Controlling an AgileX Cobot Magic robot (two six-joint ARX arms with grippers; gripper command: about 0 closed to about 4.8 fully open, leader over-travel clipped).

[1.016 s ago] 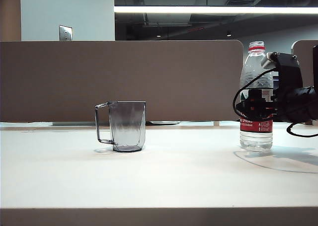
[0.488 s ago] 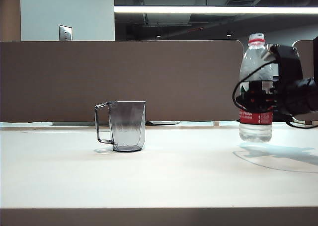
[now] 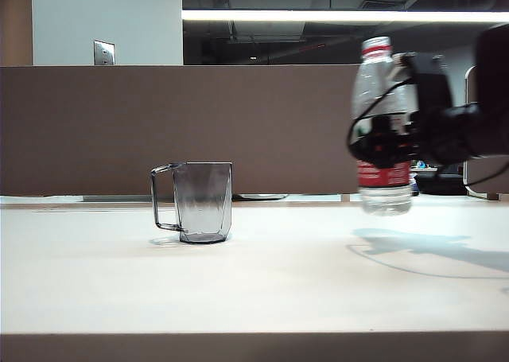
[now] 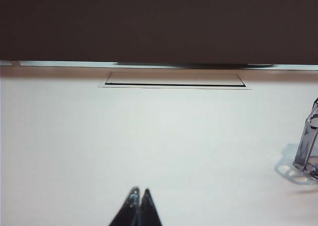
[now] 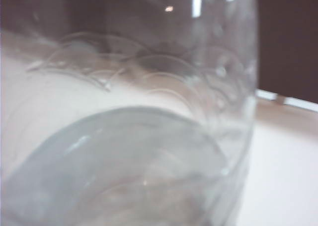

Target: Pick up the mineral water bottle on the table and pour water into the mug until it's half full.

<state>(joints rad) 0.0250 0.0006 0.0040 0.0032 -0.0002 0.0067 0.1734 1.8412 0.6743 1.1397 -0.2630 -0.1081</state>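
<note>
The smoky-grey faceted mug (image 3: 203,201) stands upright on the white table (image 3: 262,290), left of centre, with its handle pointing left. In the exterior view my right gripper (image 3: 387,149) is shut on the middle of the mineral water bottle (image 3: 385,193). The bottle hangs clear of the table to the mug's right, leaning slightly left at the top. The bottle's clear wall and water (image 5: 129,136) fill the right wrist view and hide the fingers. My left gripper (image 4: 139,191) is shut and empty over bare tabletop, and the mug (image 4: 309,146) shows at that view's edge.
A long brown partition (image 3: 191,123) runs behind the table. A flat rectangular panel (image 4: 174,80) is set into the tabletop near the partition. The bottle and arm cast a shadow (image 3: 429,247) on the table at the right.
The right gripper has lifted the bottle off the table and carried it left toward the mug, with its top tipping slightly left. The mug has not moved.
</note>
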